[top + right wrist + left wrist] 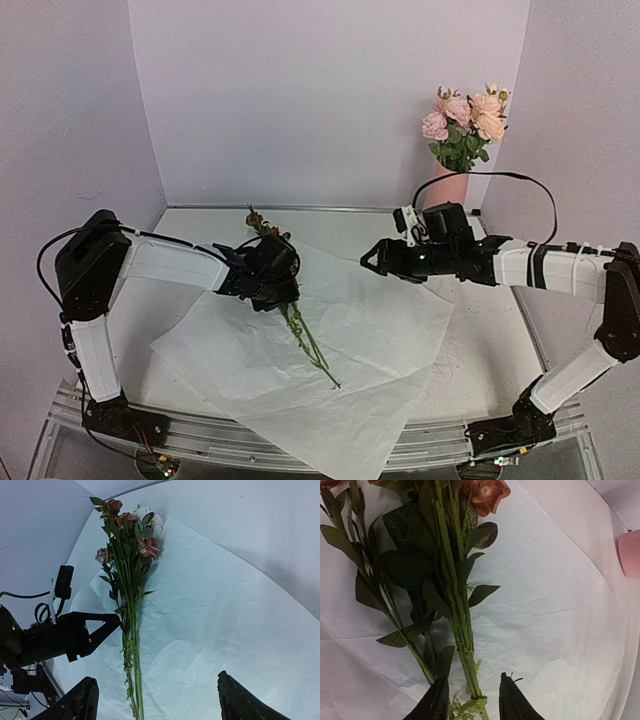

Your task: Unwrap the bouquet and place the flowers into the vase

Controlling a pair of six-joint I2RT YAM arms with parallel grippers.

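Note:
The flowers (262, 224) lie unwrapped on a flat sheet of white paper (380, 320), heads toward the back, thin green stems (310, 345) running forward. My left gripper (275, 290) hangs low over the stems. In the left wrist view its two dark fingers (436, 702) stand either side of the stems (465, 650) with a gap on each side, so the left gripper (473, 680) is open. My right gripper (372, 260) hovers open to the right, and the right gripper (157, 700) holds nothing above the paper. The pink vase (445, 186) stands at the back right.
Several brighter pink and peach roses (465, 118) stand in the vase. The paper (225, 610) overhangs the table's front edge. White walls close in the back and both sides. The left arm's finger (95, 630) shows beside the stems (132, 655) in the right wrist view.

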